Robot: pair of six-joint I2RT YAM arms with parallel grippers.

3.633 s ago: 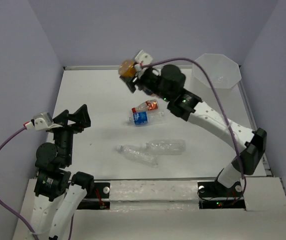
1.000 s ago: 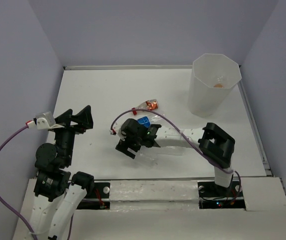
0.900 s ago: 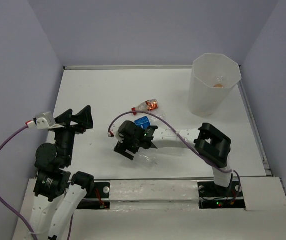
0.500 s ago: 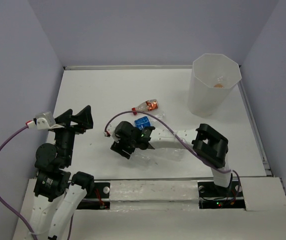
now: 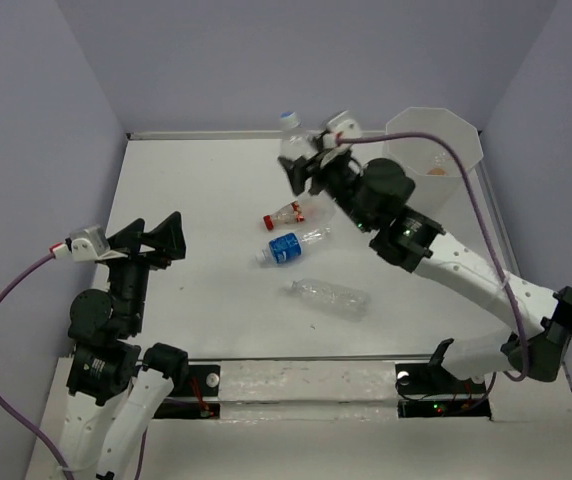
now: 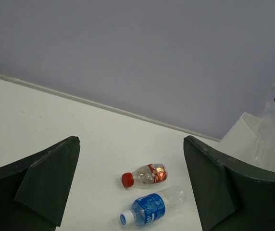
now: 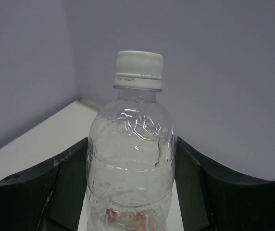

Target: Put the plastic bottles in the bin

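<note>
My right gripper (image 5: 304,165) is shut on a clear unlabelled bottle (image 5: 292,143) with a white cap, held high above the table's far part, left of the bin (image 5: 431,160). In the right wrist view the bottle (image 7: 131,163) stands upright between the fingers (image 7: 65,187). A red-capped bottle (image 5: 291,213), a blue-labelled bottle (image 5: 292,243) and a clear bottle (image 5: 329,295) lie on the table's middle. The bin holds something orange. My left gripper (image 5: 156,237) is open and empty at the near left; its view shows the red-capped bottle (image 6: 144,175) and blue-labelled bottle (image 6: 152,206).
Lilac walls close in the white table (image 5: 196,190) on three sides. The bin stands in the far right corner. The right arm (image 5: 466,270) reaches diagonally over the table's right half.
My right gripper took the clear bottle from the near middle of the table and lifted it up and back toward the bin. The left arm has not moved.
</note>
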